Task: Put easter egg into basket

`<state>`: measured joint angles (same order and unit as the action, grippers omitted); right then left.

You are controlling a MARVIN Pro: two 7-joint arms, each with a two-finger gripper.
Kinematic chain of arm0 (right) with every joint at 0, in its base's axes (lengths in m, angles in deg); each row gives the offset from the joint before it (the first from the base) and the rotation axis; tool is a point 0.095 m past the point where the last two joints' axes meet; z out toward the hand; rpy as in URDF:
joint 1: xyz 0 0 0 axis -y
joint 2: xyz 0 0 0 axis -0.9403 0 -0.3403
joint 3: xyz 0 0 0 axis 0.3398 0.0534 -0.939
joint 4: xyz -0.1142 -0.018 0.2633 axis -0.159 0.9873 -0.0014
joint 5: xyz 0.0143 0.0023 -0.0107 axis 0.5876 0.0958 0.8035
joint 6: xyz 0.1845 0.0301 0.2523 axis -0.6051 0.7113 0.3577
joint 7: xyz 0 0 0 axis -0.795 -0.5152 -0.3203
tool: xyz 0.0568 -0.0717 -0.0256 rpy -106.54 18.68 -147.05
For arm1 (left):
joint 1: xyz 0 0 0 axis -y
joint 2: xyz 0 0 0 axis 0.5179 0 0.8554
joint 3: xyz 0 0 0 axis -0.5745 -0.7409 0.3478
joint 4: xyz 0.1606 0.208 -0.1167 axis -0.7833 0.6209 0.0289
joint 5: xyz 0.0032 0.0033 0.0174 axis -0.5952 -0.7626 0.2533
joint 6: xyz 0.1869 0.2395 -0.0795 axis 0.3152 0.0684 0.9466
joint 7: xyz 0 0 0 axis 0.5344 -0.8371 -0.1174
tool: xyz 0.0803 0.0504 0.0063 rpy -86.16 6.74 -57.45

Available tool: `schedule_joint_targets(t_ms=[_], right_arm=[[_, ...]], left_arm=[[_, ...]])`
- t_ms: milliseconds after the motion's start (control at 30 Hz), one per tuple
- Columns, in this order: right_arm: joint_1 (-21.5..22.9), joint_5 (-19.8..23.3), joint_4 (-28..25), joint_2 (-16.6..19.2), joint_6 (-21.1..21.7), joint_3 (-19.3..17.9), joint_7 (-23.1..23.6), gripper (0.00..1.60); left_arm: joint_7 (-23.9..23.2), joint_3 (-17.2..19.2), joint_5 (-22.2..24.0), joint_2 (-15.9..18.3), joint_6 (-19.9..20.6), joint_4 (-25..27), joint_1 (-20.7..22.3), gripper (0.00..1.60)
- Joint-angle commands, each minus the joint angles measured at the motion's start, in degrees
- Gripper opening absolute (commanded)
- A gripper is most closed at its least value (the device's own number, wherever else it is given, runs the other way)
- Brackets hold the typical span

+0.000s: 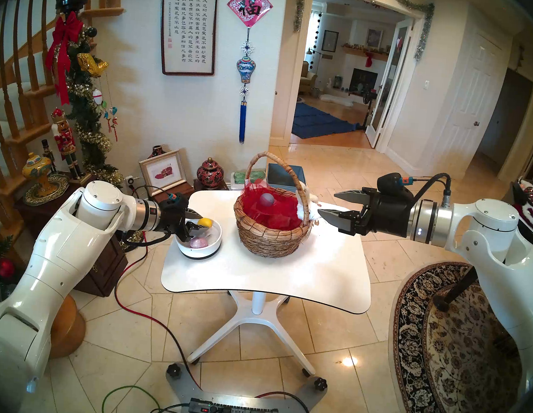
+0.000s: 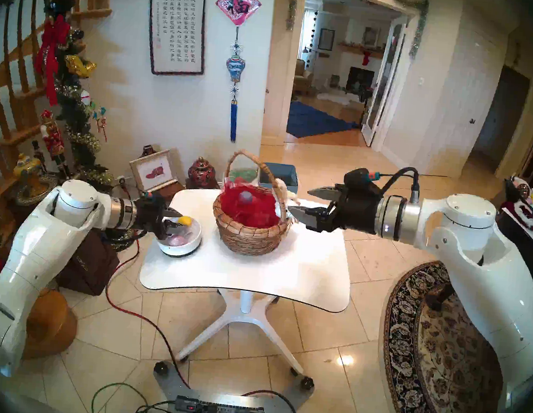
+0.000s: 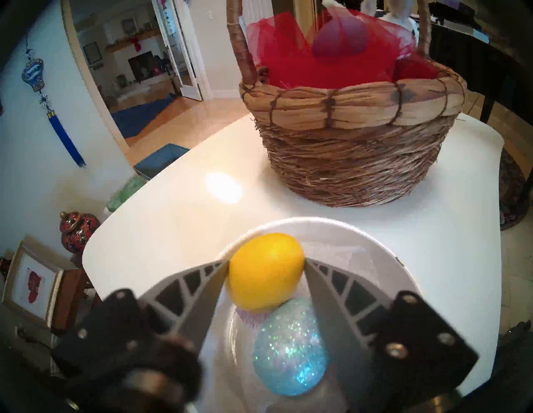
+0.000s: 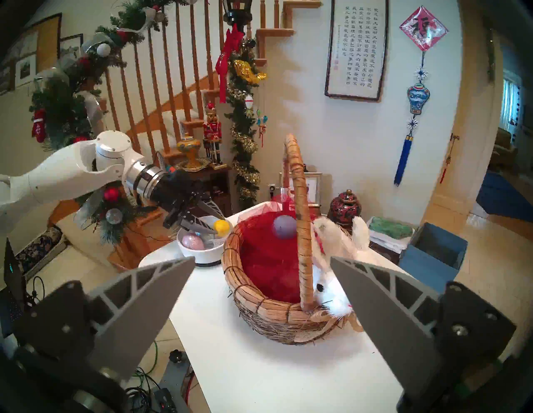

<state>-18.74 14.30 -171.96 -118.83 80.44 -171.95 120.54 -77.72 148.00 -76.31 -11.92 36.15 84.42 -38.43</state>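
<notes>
On the white table (image 1: 268, 275), wicker basket (image 1: 270, 234) at centre, red mesh lining (image 1: 268, 211) inside, purple egg (image 1: 266, 199) nestled toward 12 o'clock of the lining. White plush bunny (image 4: 331, 259) draped over the rim at the basket's 3 o'clock in the head view. Shallow white bowl (image 1: 205, 250) at 9 o'clock of the basket, apart from it. Left gripper (image 3: 266, 264) reaching into the bowl, fingertips pressed against both sides of the yellow egg (image 3: 265, 271), pinching it. Below it in the bowl, a glittery pale blue egg (image 3: 291, 349), seemingly touching the yellow one, though blur leaves that unsure; a glittery pink egg (image 4: 192, 241) beside it. Right gripper (image 1: 326, 203) hovering at 3 o'clock of the basket, fingers spread wide, gripping nothing. Grey-blue bin (image 1: 285, 175) beyond the table at 12 o'clock.
</notes>
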Motion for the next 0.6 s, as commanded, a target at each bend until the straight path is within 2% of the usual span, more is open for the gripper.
schedule_joint_targets(t_ms=[0,67,233,567], right_arm=[[0.29,-0.11,0.01,0.08,-0.19,-0.35,-0.13,1.60],[0.29,-0.10,0.01,0.09,-0.19,-0.35,-0.14,1.60],[0.30,-0.08,0.01,0.11,-0.20,-0.34,-0.15,1.60],[0.30,-0.01,0.02,0.17,-0.22,-0.30,-0.18,1.60]], left_arm=[[-0.24,0.41,0.33,0.07,0.11,0.18,0.85,0.68],[-0.31,0.61,0.50,0.13,0.20,0.45,0.68,0.61],[-1.08,2.26,2.31,0.07,0.70,1.72,0.14,0.61],[-2.74,8.63,9.42,-1.95,2.38,6.24,-2.04,0.60]])
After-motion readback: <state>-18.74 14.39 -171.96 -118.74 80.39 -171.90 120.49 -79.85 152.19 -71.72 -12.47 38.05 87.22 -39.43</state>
